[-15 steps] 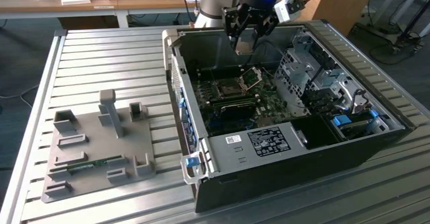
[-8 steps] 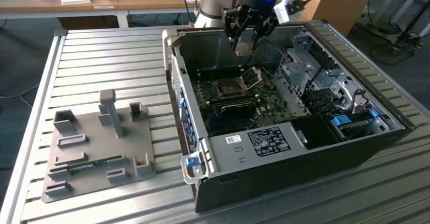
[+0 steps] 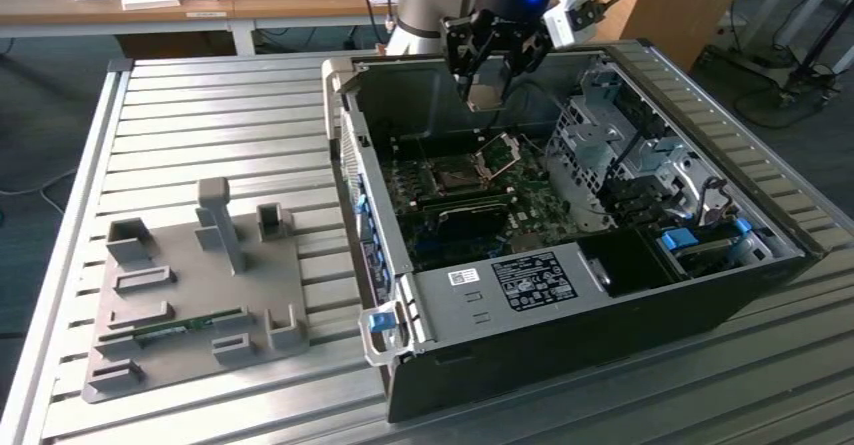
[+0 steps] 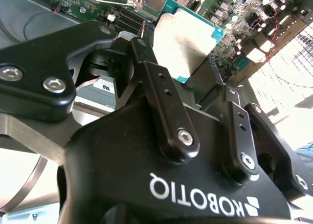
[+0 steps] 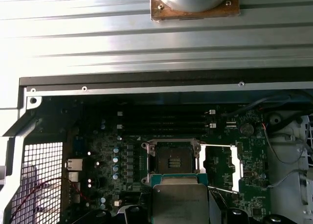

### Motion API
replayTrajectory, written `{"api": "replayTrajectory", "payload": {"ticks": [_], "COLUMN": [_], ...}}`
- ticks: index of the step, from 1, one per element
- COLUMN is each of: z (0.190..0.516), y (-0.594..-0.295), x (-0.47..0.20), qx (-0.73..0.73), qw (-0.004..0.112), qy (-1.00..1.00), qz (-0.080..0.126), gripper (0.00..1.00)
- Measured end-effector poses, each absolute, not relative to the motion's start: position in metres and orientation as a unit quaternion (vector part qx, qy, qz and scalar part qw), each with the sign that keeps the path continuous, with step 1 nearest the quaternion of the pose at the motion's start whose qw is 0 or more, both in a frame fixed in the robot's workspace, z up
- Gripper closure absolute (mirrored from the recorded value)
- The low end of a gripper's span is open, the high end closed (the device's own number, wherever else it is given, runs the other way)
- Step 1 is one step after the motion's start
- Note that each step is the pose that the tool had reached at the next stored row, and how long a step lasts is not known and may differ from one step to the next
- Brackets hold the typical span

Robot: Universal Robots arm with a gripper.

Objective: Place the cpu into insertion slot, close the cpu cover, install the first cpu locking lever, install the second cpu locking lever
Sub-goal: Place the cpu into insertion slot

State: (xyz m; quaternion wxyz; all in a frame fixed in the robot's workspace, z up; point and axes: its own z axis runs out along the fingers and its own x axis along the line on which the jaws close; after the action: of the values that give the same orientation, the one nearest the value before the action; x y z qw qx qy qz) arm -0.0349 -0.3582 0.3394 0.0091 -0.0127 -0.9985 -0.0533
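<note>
cpu [image 4: 188, 43] clamped by its edges between the black fingers [image 4: 156, 82] of the end effector [image 3: 487, 80], pale grey top and teal rim plain in both wrist views. held in the air over the motherboard [image 3: 534, 205], apart from the insertion slot [image 5: 173, 160], which lies open. cpu cover [image 3: 502, 155] tilted up on its hinge just beside that slot. all of this inside an opened black computer case [image 3: 400, 95] lying on its side, with a light grey box [image 3: 534, 280] wearing a white printed label near the close end.

case resting on a ribbed metal worktop [image 3: 227, 125]; towards the exterior view's left, a grey fixture plate [image 3: 174, 255] with upright blocks and a green strip lying in it. behind, a wooden desk [image 3: 267, 0] with small white boxes, and dark floor [image 3: 40, 135].

white lettering across the end effector's body in the second wrist view.
</note>
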Motion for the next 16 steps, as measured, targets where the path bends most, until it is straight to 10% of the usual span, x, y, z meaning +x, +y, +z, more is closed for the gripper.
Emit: {"api": "replayTrajectory", "payload": {"ticks": [16], "z": [0.32], "y": [-0.358], "x": [-0.036], "qx": [-0.013], "qw": [0.009], "qy": [-0.998], "qz": [-0.054], "gripper": [0.46]}}
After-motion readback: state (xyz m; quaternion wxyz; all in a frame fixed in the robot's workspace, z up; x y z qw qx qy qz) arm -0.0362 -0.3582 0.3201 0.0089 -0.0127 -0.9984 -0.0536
